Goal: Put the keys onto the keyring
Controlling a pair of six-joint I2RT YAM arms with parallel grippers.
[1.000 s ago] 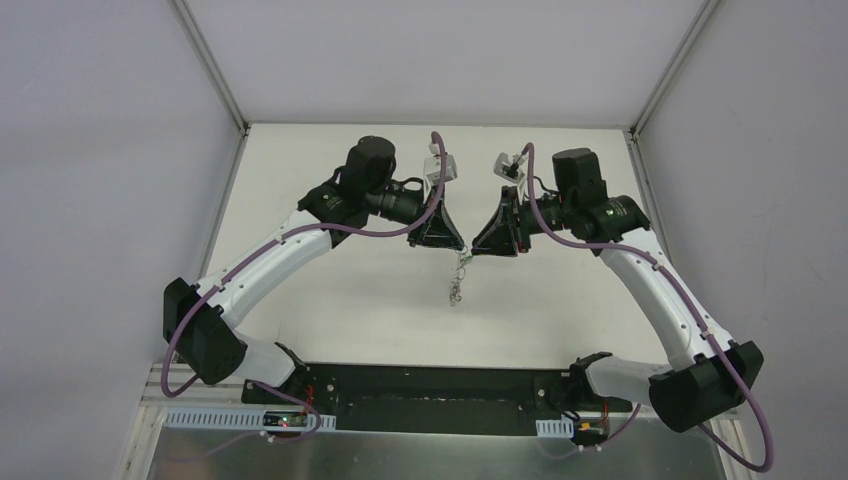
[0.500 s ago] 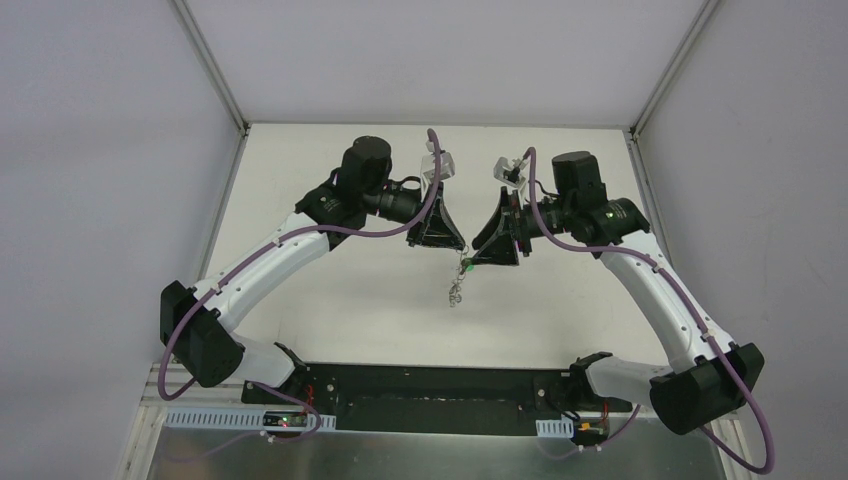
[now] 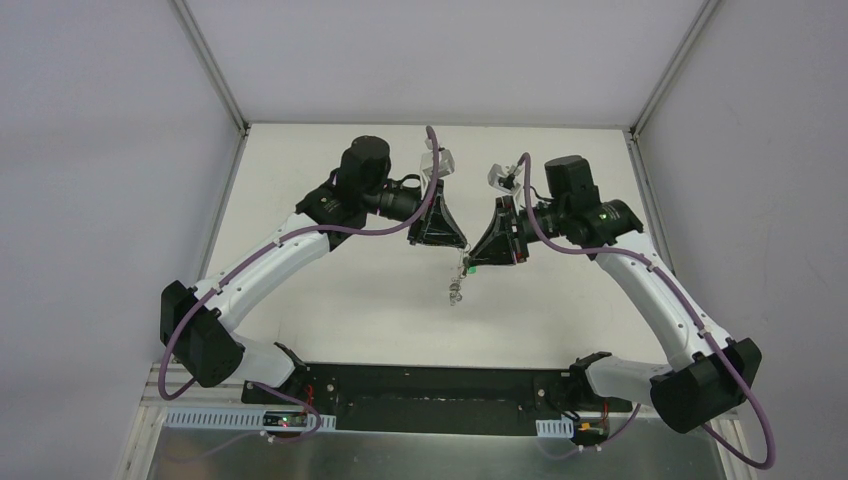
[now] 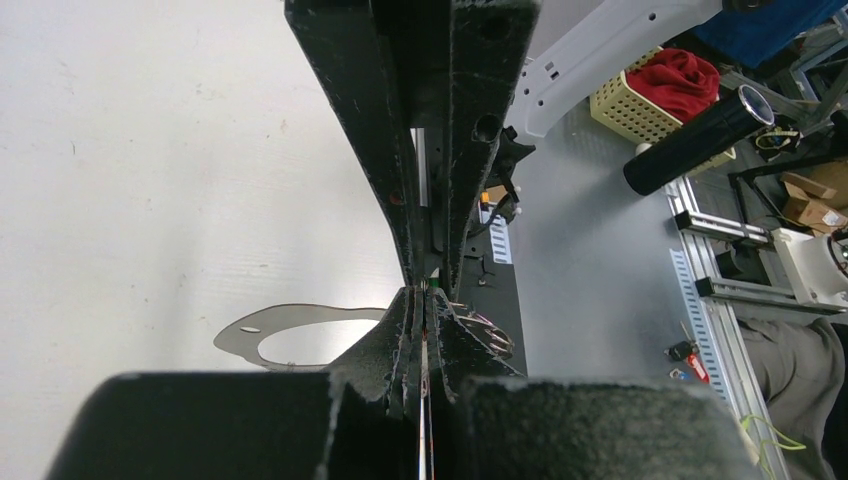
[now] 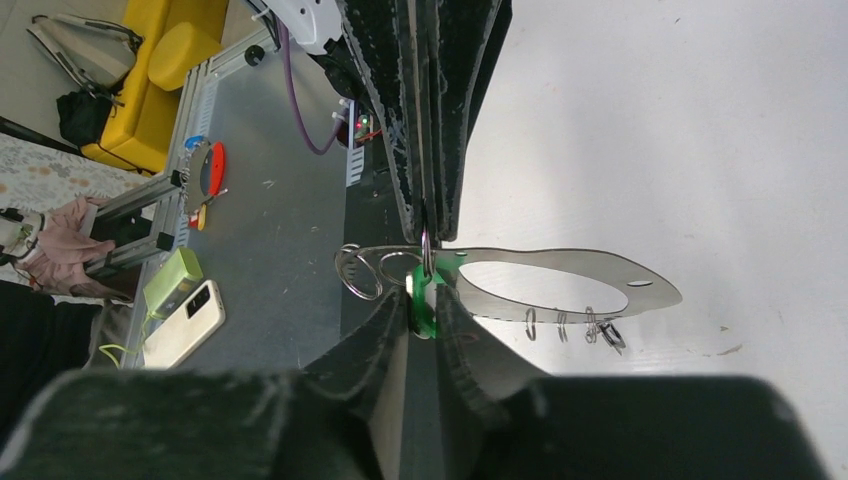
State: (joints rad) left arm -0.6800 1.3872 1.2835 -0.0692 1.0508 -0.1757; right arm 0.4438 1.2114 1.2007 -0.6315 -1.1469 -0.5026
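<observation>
Both grippers meet tip to tip above the middle of the table. My left gripper [image 3: 455, 247] [image 4: 423, 318] is shut on the keyring, which shows edge-on as a thin silver line between its pads. The keyring's flat silver loop [image 5: 655, 297] [image 4: 238, 345] spreads out sideways, with small silver rings [image 5: 565, 324] along it and a short string of rings [image 3: 455, 288] dangling below. My right gripper [image 3: 472, 262] [image 5: 423, 300] is closing on the key's green head [image 5: 428, 310] [image 3: 467, 268], right against the keyring. The key's silver blade is hidden.
White walls close in the table on the left, back and right. The arms' black base plate [image 3: 430, 398] runs along the near edge. Past it lies a grey metal bench [image 5: 270, 230] with a phone [image 5: 185, 322].
My right gripper has shifted slightly nearer, and the green key now shows under its tip. My left gripper has stayed shut and almost still.
</observation>
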